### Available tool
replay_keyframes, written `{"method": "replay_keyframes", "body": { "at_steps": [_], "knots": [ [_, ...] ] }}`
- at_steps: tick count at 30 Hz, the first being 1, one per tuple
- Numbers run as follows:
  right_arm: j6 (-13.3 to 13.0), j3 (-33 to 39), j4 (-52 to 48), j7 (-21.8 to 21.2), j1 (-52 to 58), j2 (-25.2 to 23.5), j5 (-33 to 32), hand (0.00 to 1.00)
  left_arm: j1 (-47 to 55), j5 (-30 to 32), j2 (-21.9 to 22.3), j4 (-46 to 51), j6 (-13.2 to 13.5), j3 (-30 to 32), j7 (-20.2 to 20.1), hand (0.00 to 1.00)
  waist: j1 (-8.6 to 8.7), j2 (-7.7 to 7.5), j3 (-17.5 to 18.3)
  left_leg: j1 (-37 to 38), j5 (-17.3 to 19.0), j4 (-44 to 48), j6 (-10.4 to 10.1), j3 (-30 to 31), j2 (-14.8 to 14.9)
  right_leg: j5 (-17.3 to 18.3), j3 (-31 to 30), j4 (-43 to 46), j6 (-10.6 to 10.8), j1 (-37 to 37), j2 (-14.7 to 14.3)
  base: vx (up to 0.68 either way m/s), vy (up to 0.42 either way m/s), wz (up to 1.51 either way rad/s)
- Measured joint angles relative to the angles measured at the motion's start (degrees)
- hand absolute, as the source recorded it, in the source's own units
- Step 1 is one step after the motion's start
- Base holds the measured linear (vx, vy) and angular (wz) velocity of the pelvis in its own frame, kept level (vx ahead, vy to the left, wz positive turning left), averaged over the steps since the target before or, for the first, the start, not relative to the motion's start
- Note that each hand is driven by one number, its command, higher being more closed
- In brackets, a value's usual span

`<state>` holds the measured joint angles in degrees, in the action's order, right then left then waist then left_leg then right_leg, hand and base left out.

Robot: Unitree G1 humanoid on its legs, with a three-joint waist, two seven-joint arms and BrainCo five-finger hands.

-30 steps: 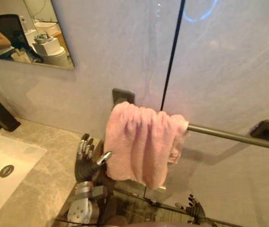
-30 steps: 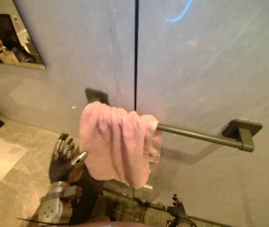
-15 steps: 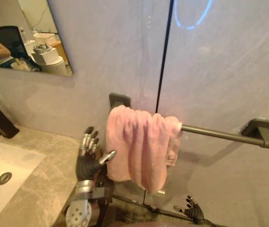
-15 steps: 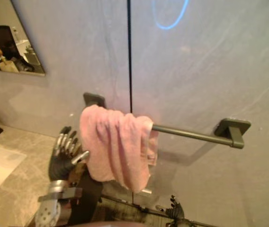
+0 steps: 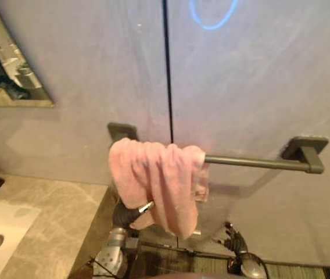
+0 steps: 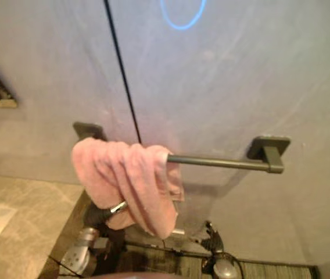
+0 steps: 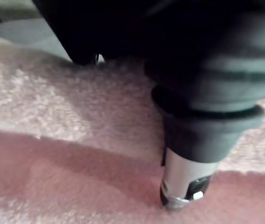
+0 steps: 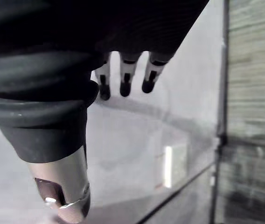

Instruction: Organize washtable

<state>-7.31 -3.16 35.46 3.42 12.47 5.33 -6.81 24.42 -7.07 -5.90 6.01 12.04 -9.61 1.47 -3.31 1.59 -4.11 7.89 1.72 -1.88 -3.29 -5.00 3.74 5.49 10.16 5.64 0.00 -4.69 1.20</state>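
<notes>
Since the earlier frame my left hand (image 5: pixel 125 214) moves from beside the pink towel (image 5: pixel 153 174), where its fingers stood spread upward, to under the towel's lower left part. My head camera also turns to the right, so the whole scene shifts; the towel itself seems to hang as before.

Now the cloth hides my fingers. My thumb (image 5: pixel 145 206) lies against the front of the towel, but I cannot tell if I pinch it. My right hand (image 5: pixel 235 235) hangs low by the wall, fingers relaxed, holding nothing.

The towel is already over the rail (image 5: pixel 246 161), but bunched in uneven folds at the rail's left end. I judge that spreading it flat is still left. Of the countertop (image 5: pixel 54 209) I see the part beside the sink, too little to judge.
</notes>
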Motion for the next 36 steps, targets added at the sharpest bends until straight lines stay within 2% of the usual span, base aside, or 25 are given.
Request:
{"method": "replay_keyframes", "body": {
  "at_steps": [1, 2, 5, 10, 13, 17, 18, 20, 22, 28, 36],
  "knots": [
    [0.01, -0.04, -2.02, -0.04, 1.00, 0.07, -0.01, 0.00, -0.32, 0.10, -0.09, -0.03, -0.06, 0.01, -0.11, 1.00, 0.15, 0.13, 0.03, -0.02, 0.00, -0.06, 0.00, -0.01, 0.00, -0.01, -0.04, -0.02, -0.01, -0.01, -0.06, 0.09, 0.001, -0.10],
    [0.08, -0.18, -6.88, -0.22, 3.14, 0.18, -0.01, 0.00, -0.63, 0.48, -0.07, -0.06, -0.07, 0.39, -0.06, 1.00, 1.00, -0.34, -0.36, 0.13, 0.00, 0.03, 0.01, -0.03, 0.03, -0.11, -0.07, -0.01, -0.14, 0.05, -0.16, 0.09, -0.003, -0.04],
    [0.22, -0.19, -16.82, -0.97, 7.14, 1.08, 0.13, 0.00, -0.58, 0.58, -0.08, -0.41, -0.07, 0.54, -0.13, 1.00, 1.12, -0.68, -0.95, 0.10, 0.45, 1.04, 0.33, -0.11, 0.12, -0.27, -1.06, -0.30, -0.33, 0.00, -0.35, 0.06, -0.006, -0.18],
    [0.74, -2.02, -26.91, -1.66, 11.82, 2.82, 0.90, 0.00, -0.76, 0.73, -0.09, -0.93, 0.32, 0.47, -0.18, 1.00, 1.25, -0.64, -1.24, -0.09, 2.05, 2.57, 0.66, -1.31, 0.27, -0.90, -2.57, -1.13, -0.16, -0.24, -0.62, 0.00, 0.013, -0.15],
    [0.82, -3.58, -33.15, -2.97, 13.93, 4.83, 1.15, 0.00, -0.79, 0.90, -0.21, -1.19, 0.45, 0.11, -0.19, 1.00, 2.62, -0.66, -1.26, -0.08, 2.79, 3.02, 1.10, -1.72, 0.26, -1.26, -3.15, -2.15, 0.10, -1.04, -0.65, -0.04, 0.018, -0.13],
    [0.80, -5.03, -39.83, -4.97, 15.20, 8.18, 1.16, 0.00, -1.05, 1.03, -1.37, -1.20, 0.83, -0.48, -0.23, 1.00, 2.73, -0.72, -1.29, -0.14, 2.90, 3.18, 1.17, -2.89, 0.31, -2.15, -4.36, -3.05, 0.11, -0.90, -0.88, -0.02, 0.021, -0.17],
    [0.65, -5.27, -42.36, -5.11, 15.17, 9.32, 1.15, 0.00, -1.41, 1.03, -2.12, -1.20, 0.84, -1.17, -0.22, 1.00, 2.74, -0.72, -1.29, -0.15, 2.88, 3.34, 1.14, -2.96, 0.30, -2.28, -4.47, -3.16, 0.13, -0.94, -0.89, -0.01, 0.006, -0.03],
    [-1.46, -6.08, -47.01, -6.45, 14.57, 11.16, 0.73, 0.00, -1.81, 1.02, -2.61, -1.20, 0.84, -1.57, -0.25, 1.00, 2.71, -0.79, -1.25, -0.04, 2.94, 4.01, 1.12, -2.95, 0.30, -2.60, -4.50, -3.30, 0.13, -0.94, -0.95, 0.00, 0.000, 0.00],
    [-3.25, -7.10, -48.70, -7.56, 13.59, 12.47, 0.59, 0.00, -2.10, 1.02, -2.63, -1.20, 0.83, -1.61, -0.23, 1.00, 2.71, -0.95, -1.26, -0.09, 2.94, 4.16, 1.12, -2.96, 0.31, -2.82, -4.56, -3.44, 0.13, -0.95, -0.95, -0.02, 0.001, -0.01],
    [-6.01, -10.91, -50.62, -8.86, 6.91, 13.30, -0.40, 0.00, -3.31, 0.99, -2.83, -1.21, 0.79, -2.27, -0.09, 1.00, 2.72, -1.09, -1.18, -0.04, 3.03, 4.35, 1.28, -3.14, 0.20, -3.03, -4.88, -3.80, 0.35, -0.75, -0.94, -0.04, 0.004, -0.02],
    [-6.18, -17.45, -49.78, -9.66, -0.71, 16.45, -1.61, 0.00, -4.25, 0.79, -2.85, -1.07, 0.79, -3.87, 0.18, 1.00, 2.50, -1.26, -0.84, -1.29, 2.89, 4.92, 1.20, -3.18, 0.06, -4.01, -5.03, -3.79, 0.33, -0.16, -0.90, 0.00, 0.002, -0.01]
  ]
}}
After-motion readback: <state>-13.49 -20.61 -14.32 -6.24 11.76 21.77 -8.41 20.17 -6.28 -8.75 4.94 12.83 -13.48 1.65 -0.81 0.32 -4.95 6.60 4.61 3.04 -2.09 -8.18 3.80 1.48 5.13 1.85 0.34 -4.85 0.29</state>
